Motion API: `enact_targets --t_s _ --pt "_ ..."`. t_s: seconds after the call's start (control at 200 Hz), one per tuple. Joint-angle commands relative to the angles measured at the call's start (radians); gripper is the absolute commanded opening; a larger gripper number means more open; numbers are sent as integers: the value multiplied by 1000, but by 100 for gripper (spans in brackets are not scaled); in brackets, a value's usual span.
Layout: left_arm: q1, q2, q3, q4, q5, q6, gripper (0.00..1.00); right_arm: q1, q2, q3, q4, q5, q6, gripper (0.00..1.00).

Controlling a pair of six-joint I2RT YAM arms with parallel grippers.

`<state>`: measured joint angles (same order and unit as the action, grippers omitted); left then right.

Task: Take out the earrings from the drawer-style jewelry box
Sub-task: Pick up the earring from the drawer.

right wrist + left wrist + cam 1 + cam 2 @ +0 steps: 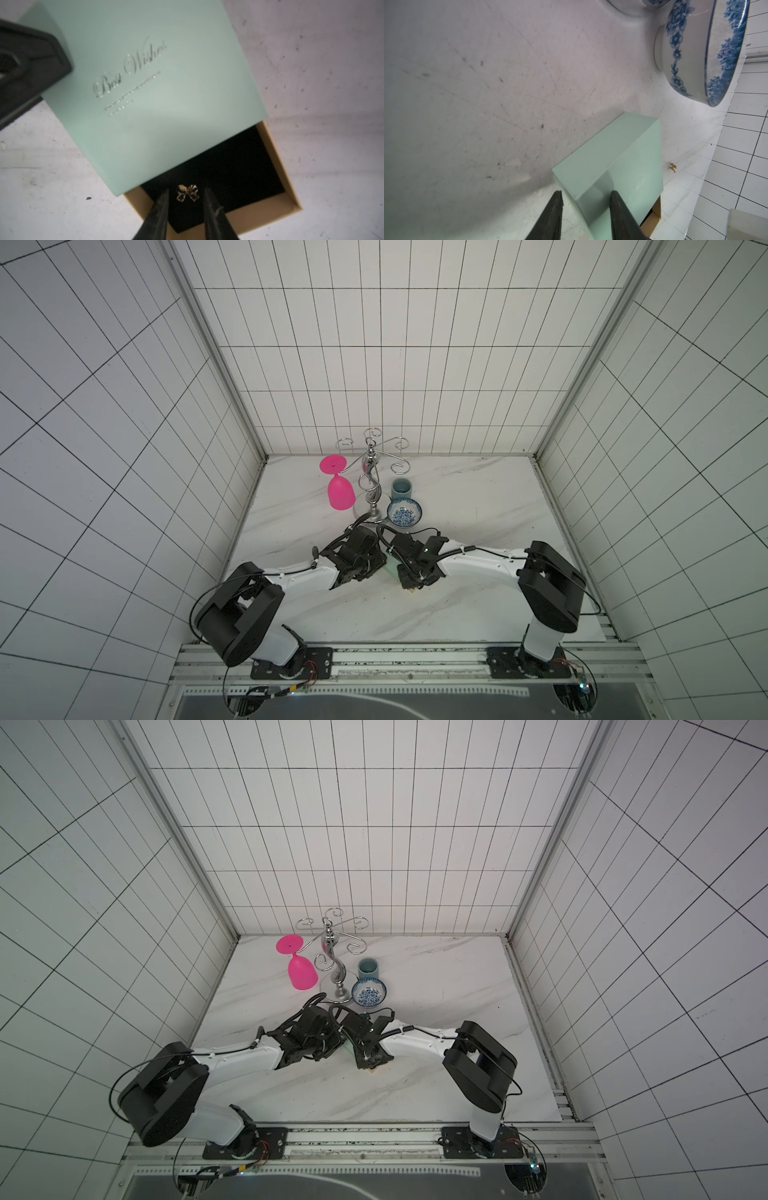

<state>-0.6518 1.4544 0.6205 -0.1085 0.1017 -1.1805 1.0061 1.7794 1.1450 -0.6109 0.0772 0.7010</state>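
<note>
The drawer-style jewelry box (149, 79) is mint green with silver script, and its tan drawer (276, 158), lined in black, is pulled partly out. One bow-shaped golden earring (188, 193) lies on the black lining. My right gripper (187, 190) is open, its fingers (160, 209) on either side of that earring without touching it. My left gripper (585, 192) is shut on a corner of the box (612, 149). Another earring (673, 167) lies on the table beside the box. In both top views the wrists hide most of the box (390, 568) (345, 1048).
A blue-and-white bowl (404, 512) (695, 52) stands just behind the two wrists. A grey-blue cup (401, 488), a chrome glass stand (372, 485) and a pink wine glass (340, 493) hung upside down on it are further back. Tiled walls close in the marble table (478, 497).
</note>
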Motion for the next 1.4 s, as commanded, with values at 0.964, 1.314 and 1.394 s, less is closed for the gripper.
enact_targets --t_s 0.964,1.314,1.394 --pt "-6 19 13 3 -5 3 38 -33 92 59 -38 62 -76 20" --pt "-6 21 13 4 -8 3 38 -33 48 79 -62 81 -84 18" --pt "-6 23 13 4 -11 4 38 -33 34 85 -69 82 -84 18"
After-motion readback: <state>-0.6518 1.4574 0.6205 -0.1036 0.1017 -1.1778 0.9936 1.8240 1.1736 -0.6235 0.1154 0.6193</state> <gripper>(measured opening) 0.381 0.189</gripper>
